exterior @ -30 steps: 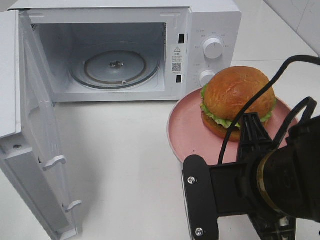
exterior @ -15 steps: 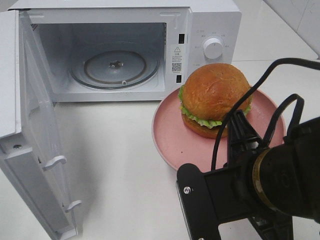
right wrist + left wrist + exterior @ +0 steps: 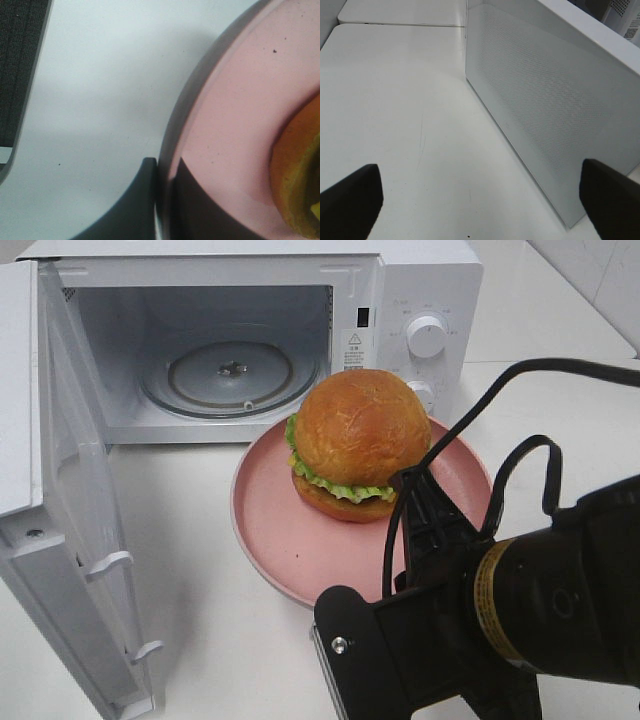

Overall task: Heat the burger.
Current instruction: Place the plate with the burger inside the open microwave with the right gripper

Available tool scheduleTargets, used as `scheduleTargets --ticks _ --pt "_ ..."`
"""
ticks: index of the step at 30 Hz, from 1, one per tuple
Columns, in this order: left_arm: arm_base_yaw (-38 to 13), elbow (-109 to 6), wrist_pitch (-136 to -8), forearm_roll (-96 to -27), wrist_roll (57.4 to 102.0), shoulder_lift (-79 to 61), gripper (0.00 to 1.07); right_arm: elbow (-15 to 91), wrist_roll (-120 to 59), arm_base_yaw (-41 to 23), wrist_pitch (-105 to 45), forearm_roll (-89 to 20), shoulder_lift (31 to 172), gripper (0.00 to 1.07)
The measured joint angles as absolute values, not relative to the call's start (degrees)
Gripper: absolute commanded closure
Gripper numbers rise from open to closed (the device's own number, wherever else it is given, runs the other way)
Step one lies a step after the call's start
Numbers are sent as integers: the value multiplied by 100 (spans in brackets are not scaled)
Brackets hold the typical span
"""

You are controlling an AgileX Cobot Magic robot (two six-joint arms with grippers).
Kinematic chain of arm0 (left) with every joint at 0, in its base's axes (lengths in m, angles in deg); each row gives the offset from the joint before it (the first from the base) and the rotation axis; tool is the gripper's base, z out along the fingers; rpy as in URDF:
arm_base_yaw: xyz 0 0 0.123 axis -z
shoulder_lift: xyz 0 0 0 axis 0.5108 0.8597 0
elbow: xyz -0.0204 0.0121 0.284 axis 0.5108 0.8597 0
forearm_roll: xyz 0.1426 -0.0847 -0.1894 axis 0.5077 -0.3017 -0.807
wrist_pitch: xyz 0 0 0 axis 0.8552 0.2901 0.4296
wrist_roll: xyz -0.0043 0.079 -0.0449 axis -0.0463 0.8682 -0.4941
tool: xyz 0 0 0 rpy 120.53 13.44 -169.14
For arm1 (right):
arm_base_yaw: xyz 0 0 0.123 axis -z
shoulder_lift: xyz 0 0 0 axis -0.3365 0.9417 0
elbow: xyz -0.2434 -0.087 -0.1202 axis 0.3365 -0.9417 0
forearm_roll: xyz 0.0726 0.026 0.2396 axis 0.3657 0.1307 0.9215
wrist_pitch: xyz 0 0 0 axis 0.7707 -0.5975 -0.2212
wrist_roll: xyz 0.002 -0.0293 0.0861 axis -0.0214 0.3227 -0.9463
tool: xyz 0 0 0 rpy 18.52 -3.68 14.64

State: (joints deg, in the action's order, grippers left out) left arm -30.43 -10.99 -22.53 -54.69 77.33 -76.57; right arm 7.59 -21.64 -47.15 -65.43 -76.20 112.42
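Observation:
The burger [image 3: 360, 435], with its glossy brown bun and green lettuce frill, sits on a round pink plate [image 3: 272, 525] in front of the open microwave [image 3: 430, 290]. My right gripper [image 3: 415, 490] is shut on the plate's near right rim. The right wrist view shows its fingers [image 3: 145, 205] pinching the plate's rim [image 3: 225, 125], with the burger's edge [image 3: 300, 175] beside them. The plate casts a shadow on the table. My left gripper [image 3: 480, 200] stands open over bare table, with nothing between its fingertips [image 3: 350, 200].
The microwave door [image 3: 60, 490] swings out wide at the left. The glass turntable [image 3: 230, 375] lies bare inside. Two knobs [image 3: 427, 335] are on the right panel. Beside my left gripper runs a white perforated panel [image 3: 545, 100]. The right arm's cable [image 3: 520, 455] loops near the plate.
My right gripper has carried the plate and burger leftward, from in front of the knobs to in front of the microwave's opening. The left gripper's earlier position is not shown.

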Motion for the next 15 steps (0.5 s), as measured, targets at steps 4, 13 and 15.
scheduleTargets --ticks 4,13,15 --pt "-3043 -1099 -2253 -5469 7733 -7657 8 759 -1924 -4715 -6371 -7625 11242 107" --pt "-3043 -1099 -2253 -5469 7733 -7657 8 759 -1523 -4600 -6079 -7625 11242 107" --pt "-3043 -1099 -2253 -5469 7733 -7657 8 759 -1420 -4451 -6033 -7625 11242 107"
